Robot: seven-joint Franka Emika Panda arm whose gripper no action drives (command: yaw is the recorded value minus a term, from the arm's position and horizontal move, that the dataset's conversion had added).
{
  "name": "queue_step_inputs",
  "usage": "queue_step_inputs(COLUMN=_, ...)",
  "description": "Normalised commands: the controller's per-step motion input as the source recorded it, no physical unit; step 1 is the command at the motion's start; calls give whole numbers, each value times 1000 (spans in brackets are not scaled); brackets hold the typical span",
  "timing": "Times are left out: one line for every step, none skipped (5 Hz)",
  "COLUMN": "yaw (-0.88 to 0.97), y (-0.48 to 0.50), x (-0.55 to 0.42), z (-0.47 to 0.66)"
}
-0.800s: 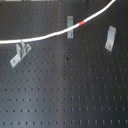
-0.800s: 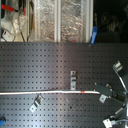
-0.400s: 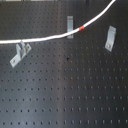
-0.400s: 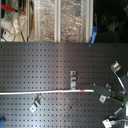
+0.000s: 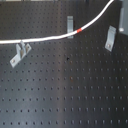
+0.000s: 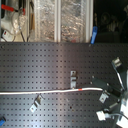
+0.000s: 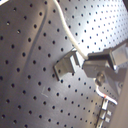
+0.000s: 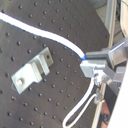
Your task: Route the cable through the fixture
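From where I stand, going by the first exterior view, the white cable (image 5: 45,38) comes in from the 9 o'clock edge and runs almost level above the black perforated board (image 5: 65,90), passing right over the top of the left clip (image 5: 19,54); I cannot tell whether it sits in that clip's slot or only crosses in front of it. Further along, the cable crosses the lower end of the middle clip (image 5: 70,23), and the red band (image 5: 80,31) shows just to the right of it, apart from the metal. From that point the cord climbs toward 1 o'clock and leaves the frame, well above the right clip (image 5: 110,38), which stands tilted and empty. In the first wrist view the gripper (image 8: 95,65) has its fingers closed on the cable, with a slack loop hanging behind the grasp. To do this step well, I would say the arm should keep the line taut but not strained, carry the held end down past the 12 o'clock side of the right clip, and lower it squarely into the slot, so that the pull does not lift the cord off the left clip.
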Motion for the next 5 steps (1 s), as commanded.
queue_step_inputs(yaw=320, y=58, x=-152, z=313)
queue_step_inputs(yaw=146, y=345, x=-84, z=430)
queue_step_inputs(yaw=83, y=427, x=-12, z=376)
queue_step_inputs(yaw=131, y=334, x=32, z=347)
queue_step_inputs(yaw=286, y=95, x=37, z=210)
